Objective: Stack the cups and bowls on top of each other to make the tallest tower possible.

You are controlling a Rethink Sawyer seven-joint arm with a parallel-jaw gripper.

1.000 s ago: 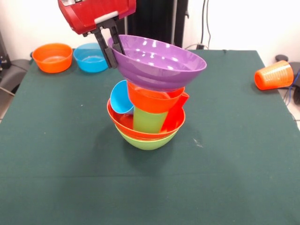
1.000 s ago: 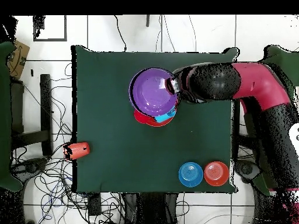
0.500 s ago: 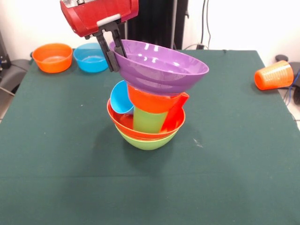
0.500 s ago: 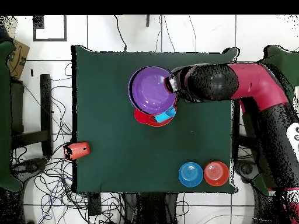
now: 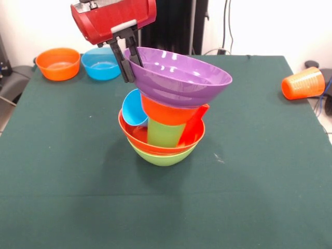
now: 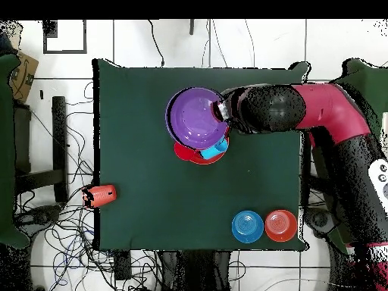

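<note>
The tower [image 5: 162, 136] stands mid-table: a large lime green bowl [image 5: 162, 156] at the base, an orange-red bowl [image 5: 136, 136] in it, then light blue [image 5: 134, 108], lime green [image 5: 165, 133] and red [image 5: 194, 123] cups under a small orange bowl [image 5: 168, 112]. My gripper [image 5: 127, 59] is shut on the left rim of the purple bowl [image 5: 179, 77], which sits tilted on top of the small orange bowl. In the overhead view the purple bowl [image 6: 195, 117] covers most of the tower, and the gripper [image 6: 220, 111] is at its right rim.
A small orange bowl [image 5: 58, 63] and a blue bowl [image 5: 101, 63] sit at the table's far left corner. An orange cup [image 5: 303, 83] lies on its side at the right edge. In the overhead view they show as the bowls [image 6: 280, 225] [image 6: 248, 226] and the cup [image 6: 100, 195].
The gripper has lowered slightly and shifted right with the purple bowl, which now sits a little lower and flatter over the tower.
</note>
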